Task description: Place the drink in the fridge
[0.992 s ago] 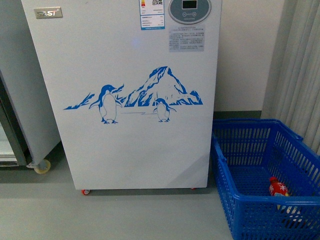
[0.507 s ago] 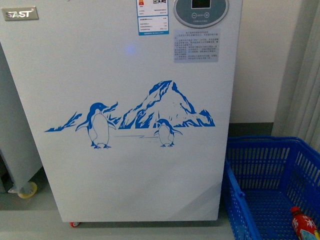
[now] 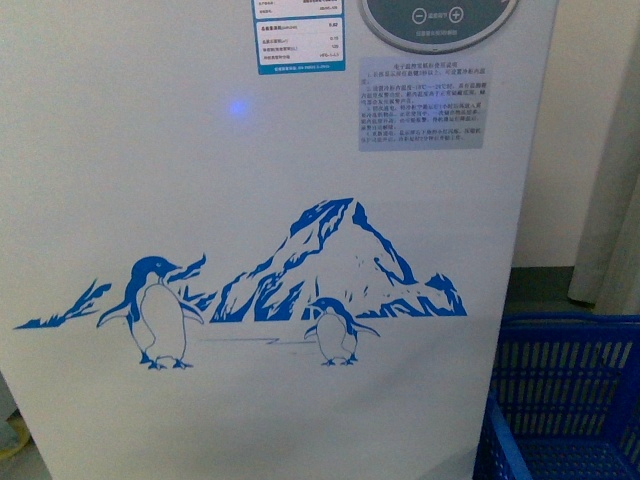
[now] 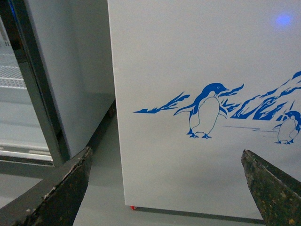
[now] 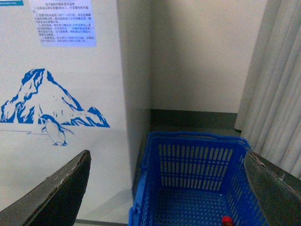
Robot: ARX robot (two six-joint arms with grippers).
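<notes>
Closer than a second ago, the fridge [image 3: 250, 200] fills the front view, left hand [image 4: 165, 155] and right hand [image 5: 167, 157] both gaping empty, the right facing the blue basket [image 5: 197, 137] where the drink [image 5: 227, 220], only its red cap showing, apparently awaits pickup.

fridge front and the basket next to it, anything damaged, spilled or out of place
Nothing stands out. The fridge panel is clean, its penguin picture and labels intact and flat. The blue basket sits upright beside it; only the red cap of the drink shows inside.
</notes>
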